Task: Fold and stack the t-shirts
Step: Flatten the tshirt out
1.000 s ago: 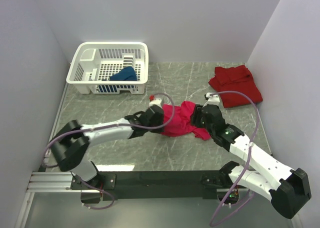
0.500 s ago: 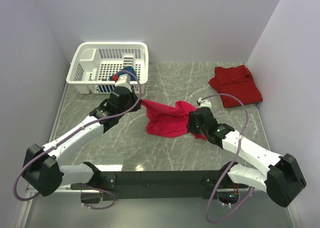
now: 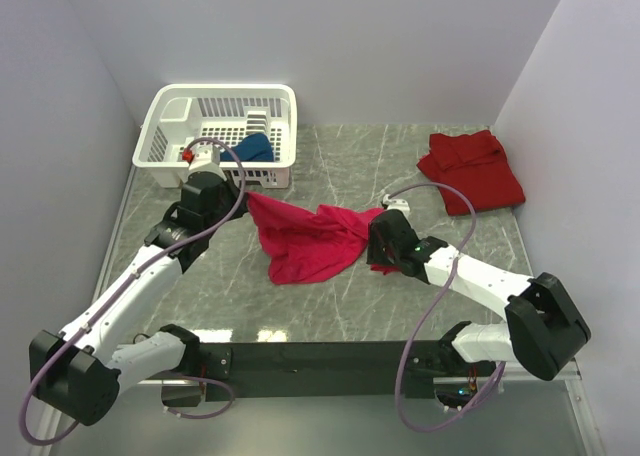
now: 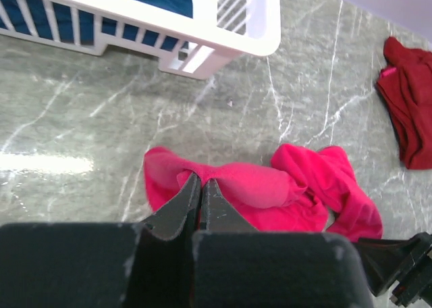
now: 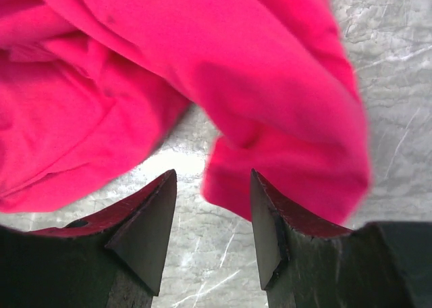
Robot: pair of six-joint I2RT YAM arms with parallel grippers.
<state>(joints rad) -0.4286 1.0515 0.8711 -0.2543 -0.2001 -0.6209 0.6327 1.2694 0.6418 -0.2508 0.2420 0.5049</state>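
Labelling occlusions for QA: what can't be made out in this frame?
Top view: right gripper tips hidden under its own arm.
Top view: blue t-shirt partly screened by basket lattice.
Left wrist: dark red t-shirt cut off by right edge.
Right wrist: magenta t-shirt overfills frame, right fringe blurred.

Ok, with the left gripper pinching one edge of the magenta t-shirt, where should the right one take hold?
On the magenta t-shirt, take the bunched right-hand fold, opposite the left gripper's pinch. Come in low from the shirt's right side: that fold appears lifted off the table, directly ahead of the right gripper's open fingers, so they could likely close across it without scraping.
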